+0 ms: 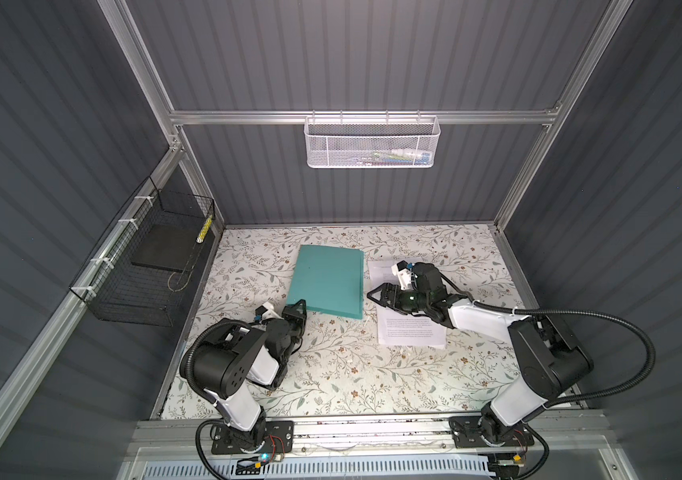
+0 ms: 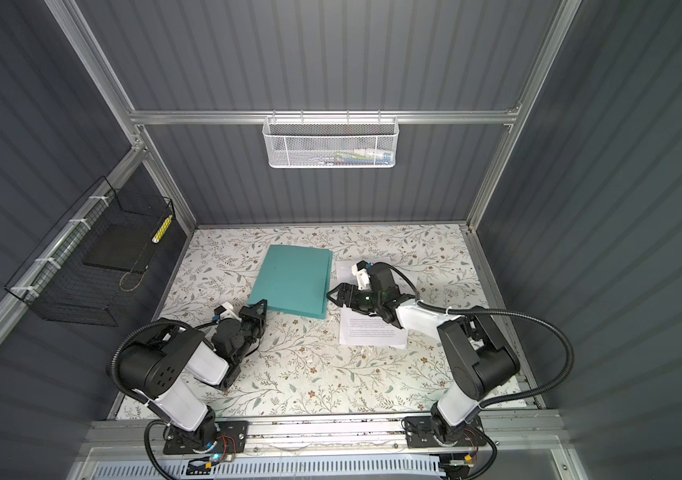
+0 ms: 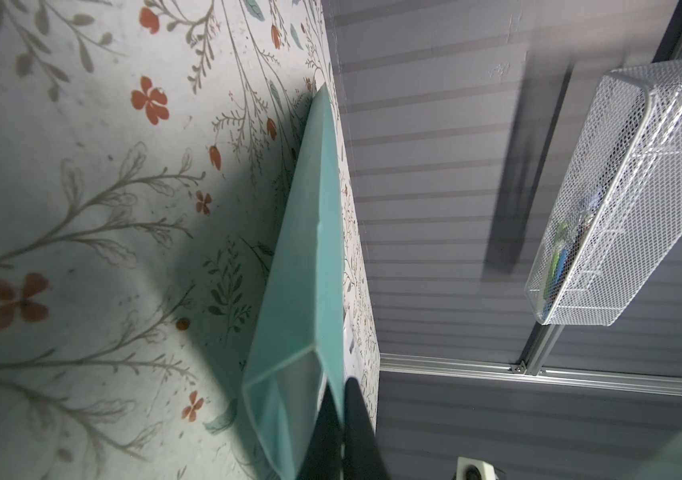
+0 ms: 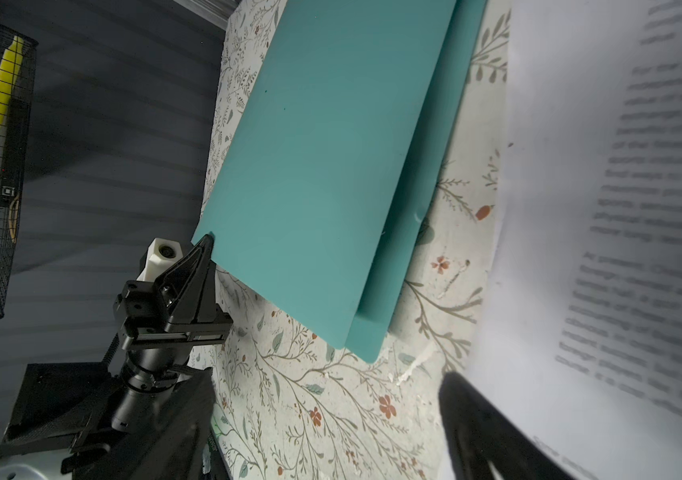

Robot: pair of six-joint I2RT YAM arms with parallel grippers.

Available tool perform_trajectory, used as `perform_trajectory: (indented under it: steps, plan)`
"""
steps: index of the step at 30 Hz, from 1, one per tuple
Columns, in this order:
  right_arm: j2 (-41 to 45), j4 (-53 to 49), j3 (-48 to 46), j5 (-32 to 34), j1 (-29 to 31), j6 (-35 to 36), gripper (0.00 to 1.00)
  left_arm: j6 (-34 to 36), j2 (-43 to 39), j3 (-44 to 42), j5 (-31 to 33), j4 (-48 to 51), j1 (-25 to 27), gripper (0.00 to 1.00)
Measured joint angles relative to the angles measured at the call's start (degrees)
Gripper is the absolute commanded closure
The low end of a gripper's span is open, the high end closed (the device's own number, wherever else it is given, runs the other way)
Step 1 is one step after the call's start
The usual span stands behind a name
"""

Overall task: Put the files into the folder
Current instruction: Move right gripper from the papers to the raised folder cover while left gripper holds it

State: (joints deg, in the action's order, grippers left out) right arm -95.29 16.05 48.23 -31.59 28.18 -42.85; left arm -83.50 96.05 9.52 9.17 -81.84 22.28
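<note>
The teal folder [image 1: 327, 282] [image 2: 293, 282] lies on the floral table, closed but for its near-left corner. There my left gripper [image 1: 300, 308] [image 2: 262, 308] [image 3: 341, 399] is shut on the corner of the top cover, which it holds slightly off the lower cover. The right wrist view shows this pinch on the folder [image 4: 310, 166]. The files [image 1: 410, 332] [image 2: 372, 332] [image 4: 559, 249], white printed sheets, lie just right of the folder, partly under my right arm. My right gripper [image 1: 374, 297] [image 2: 333, 297] [image 4: 327, 415] is open, low over the gap between folder and files. One of its fingers [image 4: 476, 415] is at the sheets' edge.
A black wire basket [image 1: 144, 270] hangs on the left wall and holds a dark slab [image 1: 163, 245] and a yellow item. A white mesh basket [image 1: 372, 141] hangs on the back rail. Grey walls close in the table on three sides.
</note>
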Motion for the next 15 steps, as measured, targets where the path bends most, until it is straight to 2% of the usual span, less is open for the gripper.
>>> perform_trajectory:
  steps: [5, 10, 15]
  plan:
    - [-5.5, 4.4, 1.8, -2.5, 0.3, -3.7, 0.42, -0.9, -0.7, 0.0, -0.1, 0.0, 0.0, 1.00]
    - [-11.8, 8.4, 5.1, -5.2, 0.3, -7.3, 0.56, -1.2, -0.7, -0.4, -0.3, 0.0, 0.0, 1.00]
    - [-16.8, 11.7, 8.0, -7.5, 0.6, -10.6, 0.60, -1.3, -0.7, -0.7, -0.5, -0.5, 0.0, 1.00]
